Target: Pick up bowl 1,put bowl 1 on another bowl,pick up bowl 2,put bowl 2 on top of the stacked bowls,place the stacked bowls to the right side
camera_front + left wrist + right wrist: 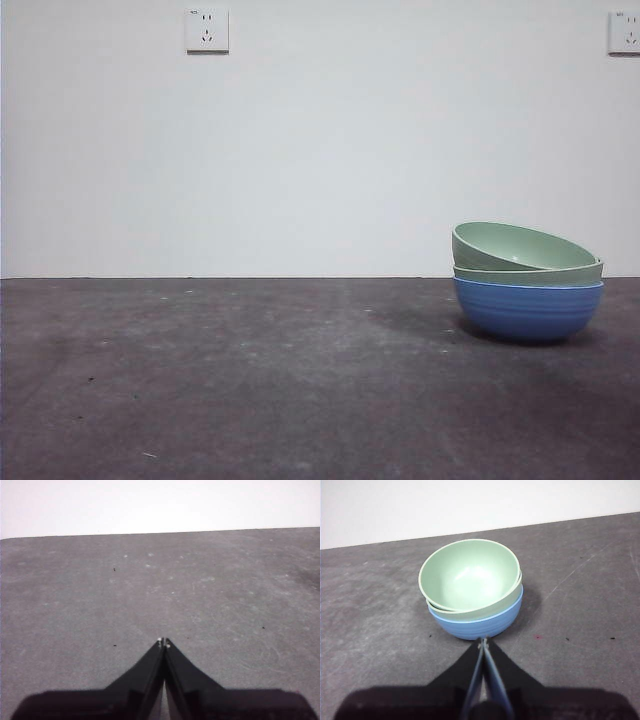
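Risk: the top green bowl (520, 245) sits crooked in the stacked bowls (527, 282). One side of it is up high. I think a bump or a quick push could make it slide off.

Cause of risk: the top green bowl is not pushed all the way down into the green bowl under it (530, 273). It leans on one edge only.

Second risk: if the jaws pinch only the top rim, I think just that bowl would lift and the rest would stay behind.

Stack: the blue bowl (527, 310) is at the bottom, on the worktop (250, 380). The two green bowls sit inside it. The stack is already on the right side of the worktop, so the job looks about done.

Right gripper (484, 641): its jaws are pressed together and hold nothing. Their tips are well above the worktop, still some way back from the blue bowl. They do not touch it.

Left gripper (164, 642): its jaws are pressed together too. It waits over bare worktop, well apart from the stack.
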